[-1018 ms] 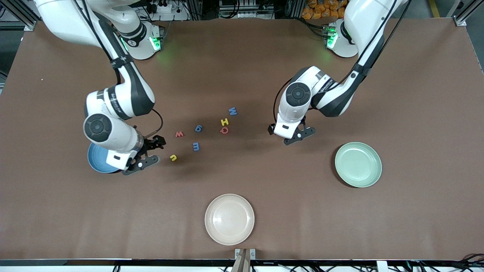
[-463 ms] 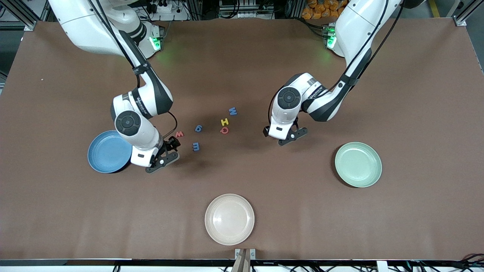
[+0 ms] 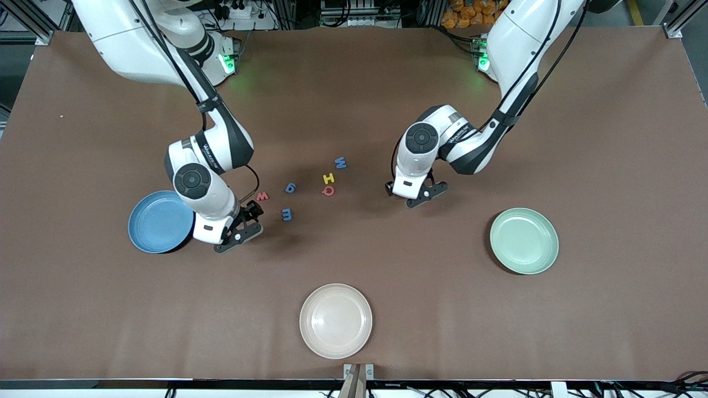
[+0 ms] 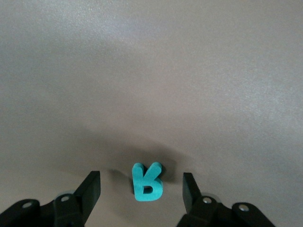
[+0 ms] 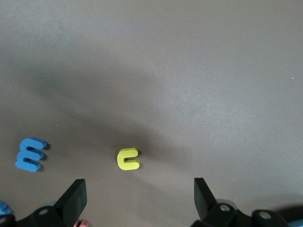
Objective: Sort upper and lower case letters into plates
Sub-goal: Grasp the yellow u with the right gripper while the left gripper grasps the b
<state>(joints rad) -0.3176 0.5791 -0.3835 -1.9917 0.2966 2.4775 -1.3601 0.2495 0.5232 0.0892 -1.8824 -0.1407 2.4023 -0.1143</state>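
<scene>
The front view looks down from high across the table [image 3: 354, 83], facing both robot bases along its top edge, and takes in the whole brown surface and all 3 plates.

The left wrist view looks down close onto the table past the left gripper [image 4: 141, 189], whose fingers stand apart, framing 1 teal letter [image 4: 146, 182].

The right wrist view does likewise past the spread right gripper [image 5: 140, 196], showing a yellow letter [image 5: 128, 158] and a blue m [image 5: 30, 154]. That blue m [image 3: 286, 214] also shows in the front view.

Brown table [image 3: 354, 83]; aluminium framing, cables along robots' edge.
</scene>
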